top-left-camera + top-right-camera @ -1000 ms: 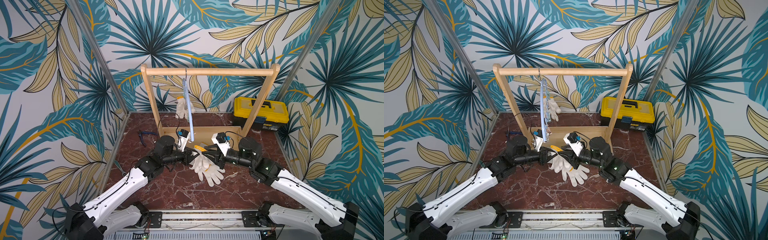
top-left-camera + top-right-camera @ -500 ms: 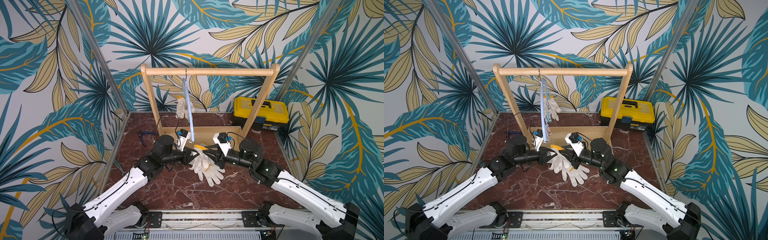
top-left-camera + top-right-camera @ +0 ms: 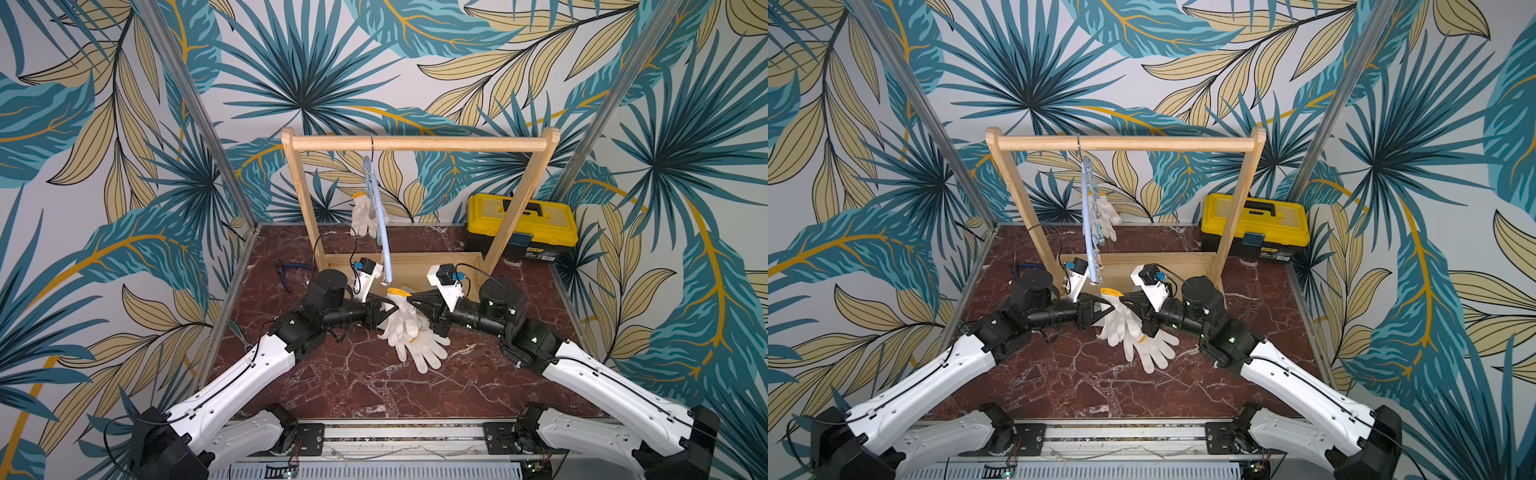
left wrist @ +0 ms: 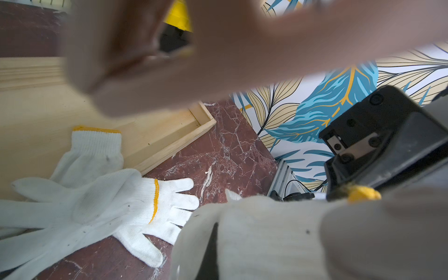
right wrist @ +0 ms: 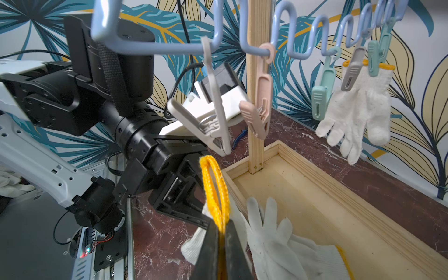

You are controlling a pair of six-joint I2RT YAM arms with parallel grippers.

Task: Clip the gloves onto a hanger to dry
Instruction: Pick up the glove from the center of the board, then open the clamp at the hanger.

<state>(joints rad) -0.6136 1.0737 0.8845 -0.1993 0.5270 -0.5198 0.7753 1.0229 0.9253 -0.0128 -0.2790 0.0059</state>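
(1) marble tabletop (image 3: 332, 374): below the right pincer (image 5: 221, 232) and left pincer (image 3: 383, 309). A dropped glove would land here or in the wooden tray (image 5: 315, 194), and the pick would need redoing. (2) wooden rack (image 3: 419, 144): its rail is well above both pincers and one upright is just beyond the right pincer. A careless lift could knock it. (3) pale-blue hanger (image 5: 169, 47): hooked on the rail, with its lower end just above the right pincer. It hangs free, so a shove from glove or pincer would likely swing the clips off target. (4) heap of gloves (image 3: 419, 349): below the right pincer, touching the lifted one. The knit may snag and drag a second glove up. (5) lifted glove (image 3: 401, 316): hangs between the two pincers, cuff uppermost. (6) right pincer: clenched on that glove's yellow cuff (image 5: 214, 189), at the edge only. The hold looks thin, so a tug could slip it. (7) left pincer: touches the fabric on the opposite side. Whether it grips or stands loose cannot be told, and opposed pulls could free the cuff. (8) clipped glove (image 5: 356, 106): on the hanger's far clips, well beyond the right pincer. (9) white clip (image 5: 215, 126): just above the cuff, jaws shut. Unless it is squeezed open, the cuff would only push it aside.
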